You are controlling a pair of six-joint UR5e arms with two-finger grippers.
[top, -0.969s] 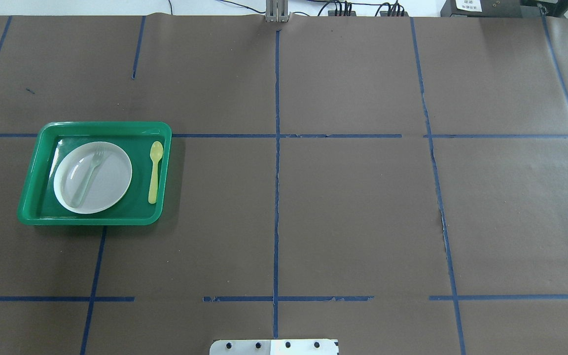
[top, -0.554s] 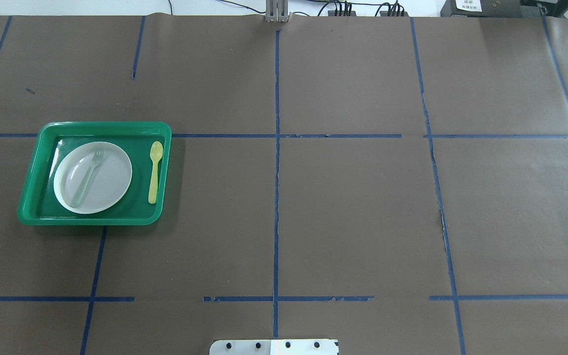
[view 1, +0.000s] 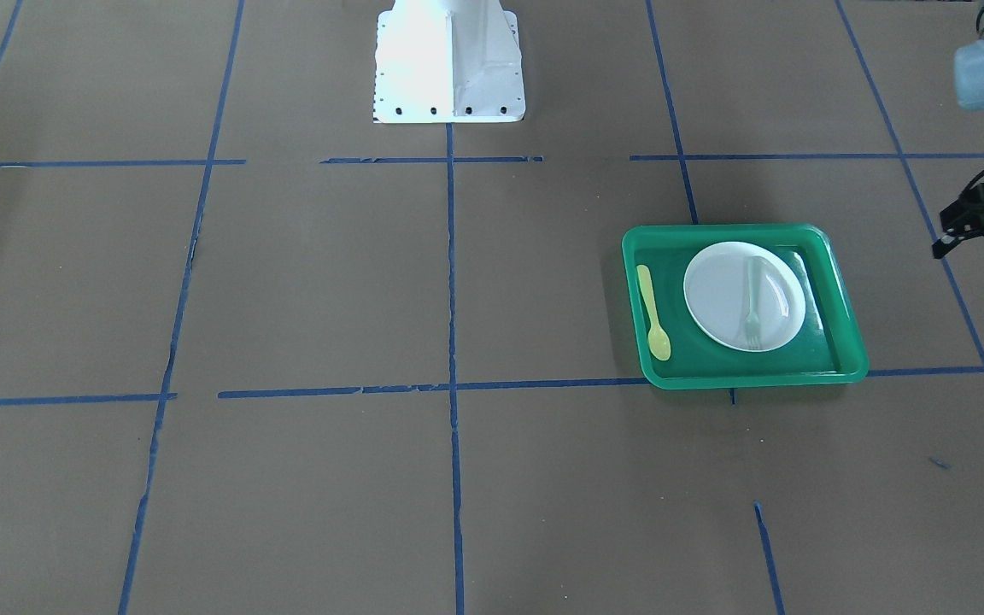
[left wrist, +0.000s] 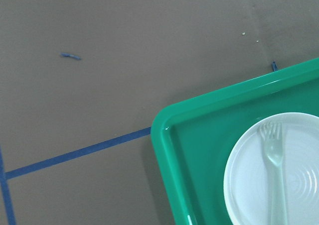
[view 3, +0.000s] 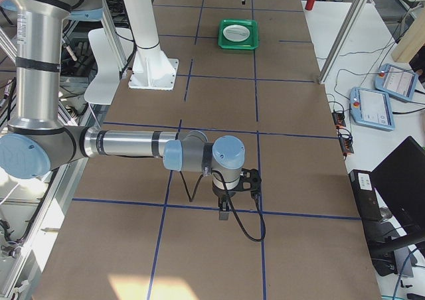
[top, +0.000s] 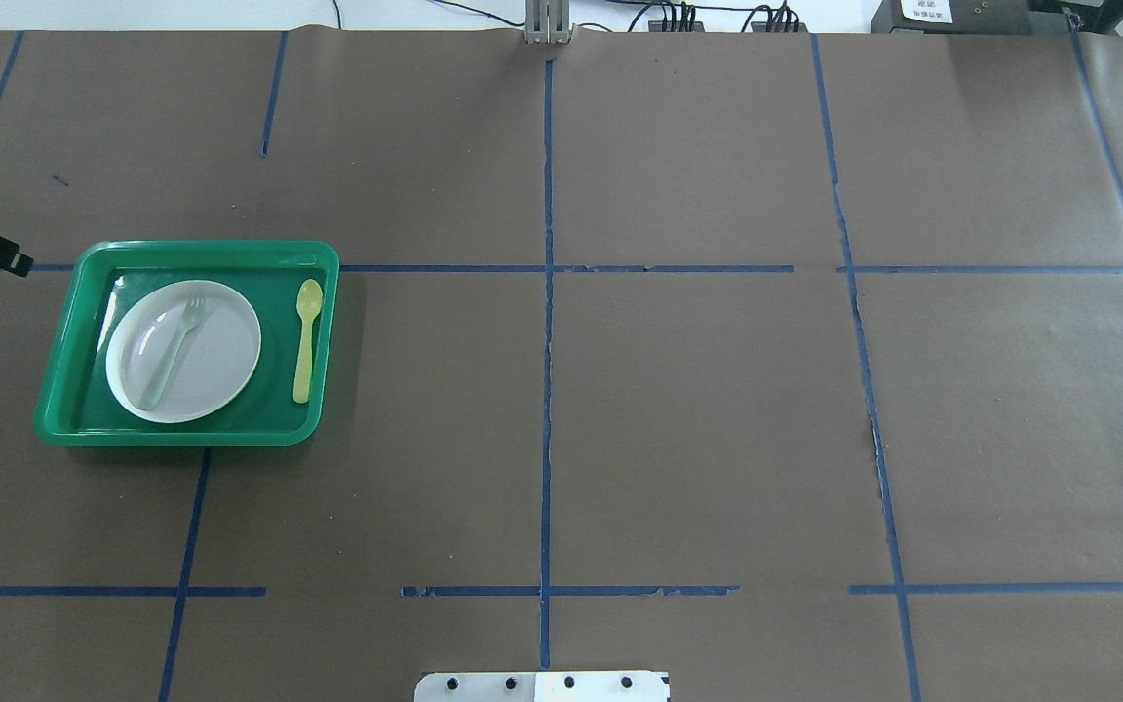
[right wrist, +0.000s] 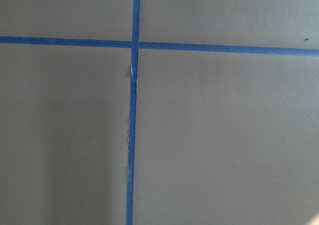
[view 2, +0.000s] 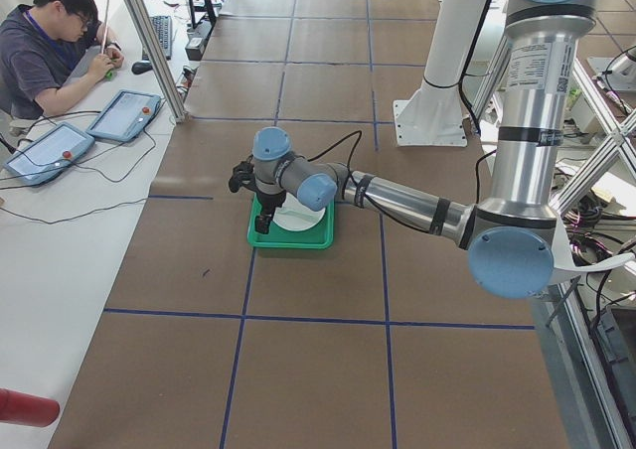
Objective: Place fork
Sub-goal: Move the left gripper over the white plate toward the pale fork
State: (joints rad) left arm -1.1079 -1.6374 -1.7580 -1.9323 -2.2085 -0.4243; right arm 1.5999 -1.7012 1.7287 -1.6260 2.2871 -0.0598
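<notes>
The pale translucent fork (top: 172, 351) lies across a white plate (top: 215, 366) inside a green tray (top: 191, 255) on the left of the table. It also shows in the front-facing view (view 1: 752, 299) and the left wrist view (left wrist: 276, 180). My left gripper (view 1: 979, 256) hovers open and empty just beyond the tray's outer side. One of its fingers (top: 14, 260) shows at the overhead view's left edge. My right gripper (view 3: 229, 207) hangs over bare table far from the tray. It is open.
A yellow plastic spoon (top: 305, 341) lies in the tray beside the plate. The robot's white base (view 1: 449, 60) stands at the table's near edge. Blue tape lines cross the brown table cover. An operator (view 2: 45, 47) sits at a side desk with tablets.
My left gripper has come into the overhead view at the left edge, next to the tray's far left corner. The fork, plate and spoon have not moved.
</notes>
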